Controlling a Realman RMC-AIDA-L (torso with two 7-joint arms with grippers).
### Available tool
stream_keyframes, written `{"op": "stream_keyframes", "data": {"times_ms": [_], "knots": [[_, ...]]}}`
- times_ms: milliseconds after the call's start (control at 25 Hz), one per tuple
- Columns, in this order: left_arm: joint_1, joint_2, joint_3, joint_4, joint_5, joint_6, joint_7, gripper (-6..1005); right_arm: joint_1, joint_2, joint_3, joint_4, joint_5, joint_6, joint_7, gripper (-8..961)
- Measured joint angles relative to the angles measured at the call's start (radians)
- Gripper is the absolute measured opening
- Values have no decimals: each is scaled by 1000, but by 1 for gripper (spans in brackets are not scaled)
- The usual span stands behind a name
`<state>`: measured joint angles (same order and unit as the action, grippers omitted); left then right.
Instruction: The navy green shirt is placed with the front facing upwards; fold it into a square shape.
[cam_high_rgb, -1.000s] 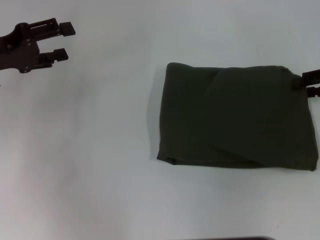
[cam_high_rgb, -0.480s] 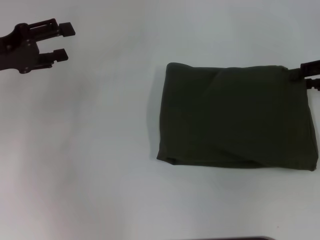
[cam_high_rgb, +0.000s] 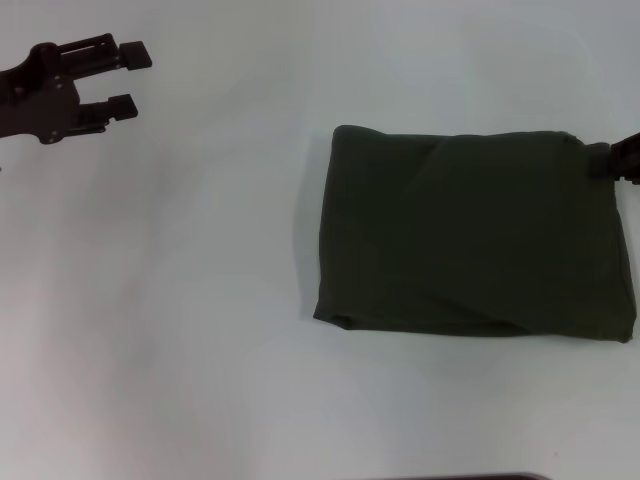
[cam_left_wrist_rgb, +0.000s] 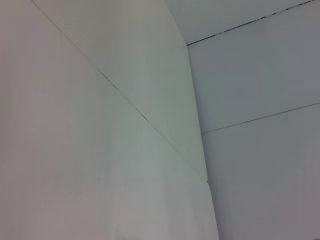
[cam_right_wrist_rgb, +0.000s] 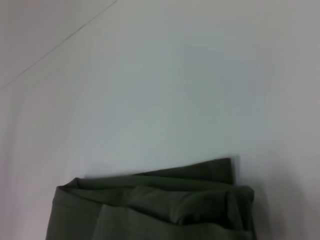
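Observation:
The navy green shirt (cam_high_rgb: 470, 235) lies folded into a rough rectangle on the white table (cam_high_rgb: 200, 300), right of centre in the head view, with only plain green cloth showing. In the right wrist view its layered folded edge (cam_right_wrist_rgb: 150, 205) is close by. My right gripper (cam_high_rgb: 622, 160) shows only as a dark tip at the frame's right edge, beside the shirt's far right corner. My left gripper (cam_high_rgb: 128, 78) hovers open and empty at the far left, well away from the shirt.
A dark strip (cam_high_rgb: 460, 477) shows at the near edge of the head view. The left wrist view shows only pale panels with thin seams (cam_left_wrist_rgb: 200, 130).
My right gripper has drawn back to the right, so less of it shows at the frame edge. The shirt and the left gripper have not moved.

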<state>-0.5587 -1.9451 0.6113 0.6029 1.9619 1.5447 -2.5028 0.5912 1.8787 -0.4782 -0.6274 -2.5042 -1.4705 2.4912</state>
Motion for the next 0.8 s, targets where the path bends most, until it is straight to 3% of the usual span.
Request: {"op": "stream_keyframes", "data": {"times_ms": [200, 480, 800], "knots": [[-1, 0, 1, 0, 0, 0, 0, 825, 1, -4, 8, -5, 3, -6, 1, 100], [3, -1, 0, 0, 0, 0, -2, 825, 7, -12, 12, -16, 8, -29, 3, 49], [6, -2, -1, 0, 0, 1, -2, 824, 27, -1, 3, -46, 7, -30, 3, 47]]}}
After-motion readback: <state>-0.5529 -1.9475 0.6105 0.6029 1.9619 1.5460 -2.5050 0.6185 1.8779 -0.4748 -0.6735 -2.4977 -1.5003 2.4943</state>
